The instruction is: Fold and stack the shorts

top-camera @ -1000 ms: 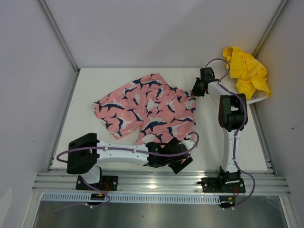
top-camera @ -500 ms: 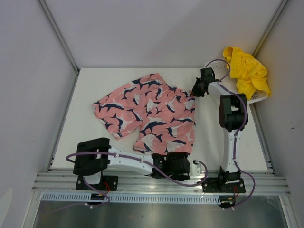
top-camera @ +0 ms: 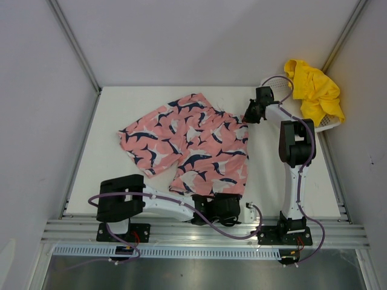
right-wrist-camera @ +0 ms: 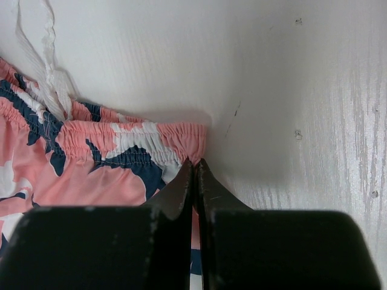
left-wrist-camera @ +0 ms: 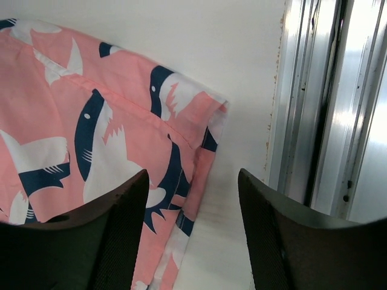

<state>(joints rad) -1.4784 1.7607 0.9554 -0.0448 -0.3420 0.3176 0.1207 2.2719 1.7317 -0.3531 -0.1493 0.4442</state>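
We list: pink shorts (top-camera: 190,142), navy-and-white shark print, spread flat at centre of the white table (top-camera: 109,121). Yellow shorts (top-camera: 314,87), bunched in a white mesh basket (top-camera: 329,125), upper right. Left gripper (left-wrist-camera: 192,178), bottom centre of the overhead view: fingers (left-wrist-camera: 115,235) apart, straddling the pink leg's hem corner beside the aluminium rail (left-wrist-camera: 326,90). Right gripper (right-wrist-camera: 195,162): fingers pressed together, tips at the elastic waistband corner; whether fabric is pinched, we cannot tell.
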